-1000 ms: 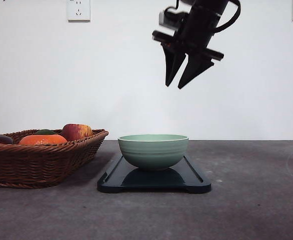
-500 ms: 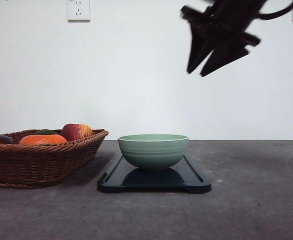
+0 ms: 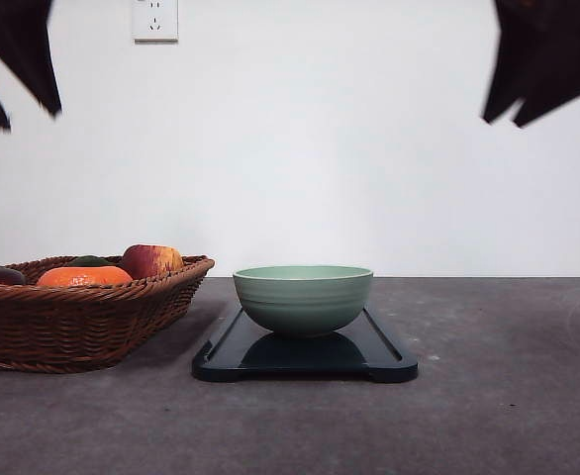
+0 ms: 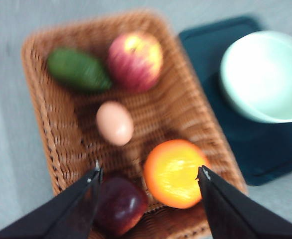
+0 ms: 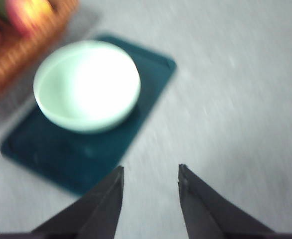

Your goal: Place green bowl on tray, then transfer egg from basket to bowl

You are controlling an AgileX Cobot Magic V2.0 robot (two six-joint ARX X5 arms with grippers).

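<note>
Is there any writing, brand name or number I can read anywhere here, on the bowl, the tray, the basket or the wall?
None can be read.
green bowl: plain, no label.
tray: plain, no marking.
basket: bare wicker, no tag.
wall socket: slots only; any print is too small to tell.
Both wrist views are blurred; no lettering shows on the fruit or the egg.
</note>
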